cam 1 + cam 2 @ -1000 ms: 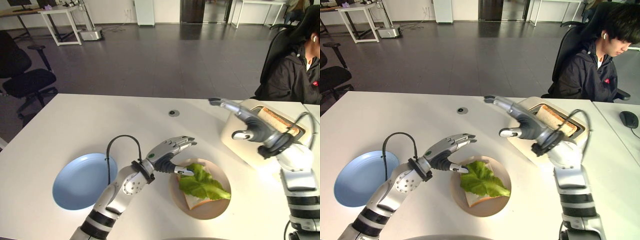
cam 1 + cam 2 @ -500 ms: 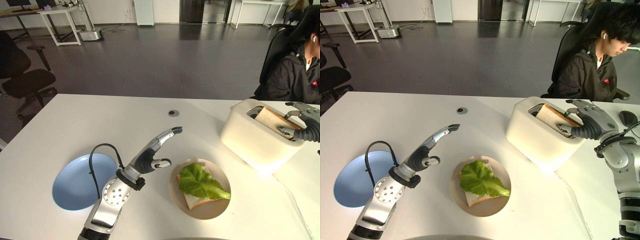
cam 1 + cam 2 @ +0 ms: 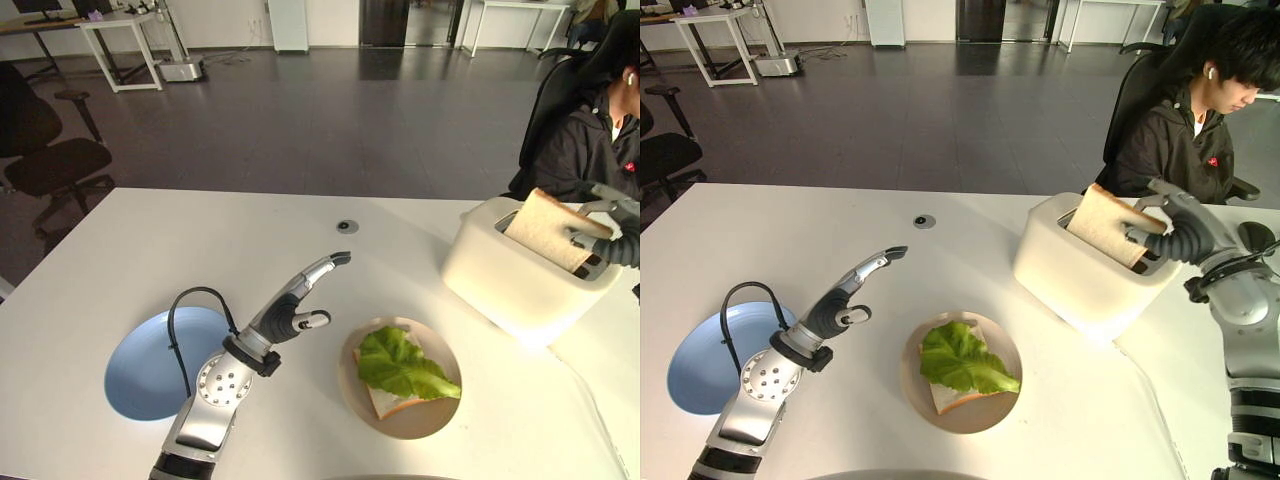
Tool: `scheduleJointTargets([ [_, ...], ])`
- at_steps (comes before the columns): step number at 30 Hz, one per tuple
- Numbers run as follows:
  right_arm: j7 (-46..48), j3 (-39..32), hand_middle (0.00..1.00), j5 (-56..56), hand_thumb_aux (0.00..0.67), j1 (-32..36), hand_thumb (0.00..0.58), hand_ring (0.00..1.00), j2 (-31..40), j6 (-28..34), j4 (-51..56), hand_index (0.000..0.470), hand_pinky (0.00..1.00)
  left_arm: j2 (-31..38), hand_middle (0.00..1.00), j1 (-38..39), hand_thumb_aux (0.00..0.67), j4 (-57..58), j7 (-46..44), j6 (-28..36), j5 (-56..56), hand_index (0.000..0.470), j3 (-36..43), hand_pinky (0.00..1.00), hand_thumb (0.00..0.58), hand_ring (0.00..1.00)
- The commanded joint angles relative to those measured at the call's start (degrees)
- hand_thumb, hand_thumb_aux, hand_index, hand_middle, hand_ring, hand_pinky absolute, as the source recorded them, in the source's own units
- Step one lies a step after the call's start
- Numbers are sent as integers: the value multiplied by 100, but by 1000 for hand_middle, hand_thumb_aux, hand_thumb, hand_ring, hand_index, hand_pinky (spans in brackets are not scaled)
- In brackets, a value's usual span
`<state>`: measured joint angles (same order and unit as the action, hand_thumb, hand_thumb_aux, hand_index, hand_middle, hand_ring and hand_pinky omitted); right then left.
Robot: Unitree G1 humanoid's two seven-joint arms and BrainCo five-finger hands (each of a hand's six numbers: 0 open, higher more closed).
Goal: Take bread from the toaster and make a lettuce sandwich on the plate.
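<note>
White table [image 3: 790,225] carried everything, with an open office floor behind it. Near the table's right edge, the right hand [image 3: 1185,238] pinched the bread slice [image 3: 1108,225] by its right side. The slice stood tilted and partly raised from the toaster [image 3: 1085,280].

The grip looked narrow. Held by one edge only, the slice could probably slip or tear. If its lower corner caught the slot, a pull might drag the toaster along the table. Lowered carelessly, it could also push the lettuce [image 3: 960,358] sideways off the sandwich.

The toaster's slot held the lower part of that slice. Toward the table's near edge, the tan plate [image 3: 910,388] held a bottom slice [image 3: 945,402] with the lettuce leaf lying on it. The blue plate [image 3: 695,365] lay toward the left edge. Between the two plates hung the left hand [image 3: 845,300], fingers stretched out, grasping nothing.
</note>
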<state>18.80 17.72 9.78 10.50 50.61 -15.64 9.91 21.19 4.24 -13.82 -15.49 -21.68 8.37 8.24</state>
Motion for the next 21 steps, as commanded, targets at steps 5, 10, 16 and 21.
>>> scheduleJointTargets([
  [5,1931,730,0,-2908,670,451,580,0,248,1351,-1007,470,0,162,0,-52,0,-111,-9,-97,250,0,-231,0,0,0],
  [10,3118,211,0,-3872,670,778,580,0,221,2082,-1204,470,0,353,0,25,0,-574,91,-821,610,0,-441,0,0,0],
  [16,3649,-1622,0,-3065,670,428,580,0,-444,1957,-1734,470,0,321,0,217,0,-1201,379,-1658,1331,0,-636,0,0,0],
  [21,3757,-2566,0,-2409,670,416,580,0,-954,1783,-1539,470,0,225,0,307,0,-1381,483,-2055,2174,0,-451,0,0,0],
])
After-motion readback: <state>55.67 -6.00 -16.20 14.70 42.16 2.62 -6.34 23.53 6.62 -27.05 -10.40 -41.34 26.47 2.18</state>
